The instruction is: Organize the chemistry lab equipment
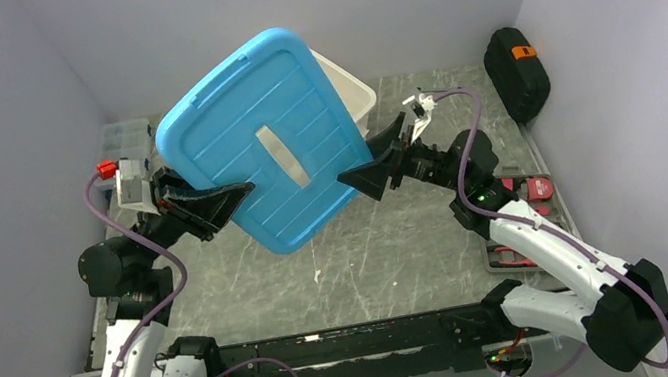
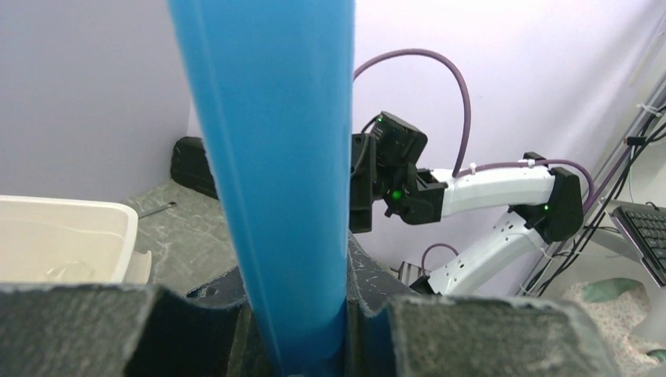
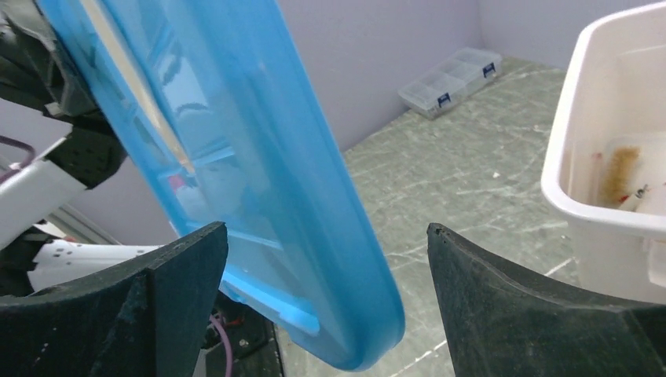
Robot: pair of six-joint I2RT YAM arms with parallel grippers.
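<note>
Jaws pinching the left edge of the blue lid (image 1: 263, 149) on the left gripper (image 1: 230, 197), holding it steeply tilted and clear of the table (image 1: 390, 250). Spread wide on the right gripper (image 3: 326, 236), one finger either side of the lid's right edge; cannot tell whether touching. Behind the lid, near the far edge of the table, white tub (image 3: 565, 141) with small items (image 3: 620, 173) of lab equipment inside, brownish and red-tipped, too blurred to name. At far left corner, clear organizer box (image 1: 125, 139); at far right corner, black case (image 1: 516, 69); along right edge, red-handled pliers (image 1: 523, 194).
</note>
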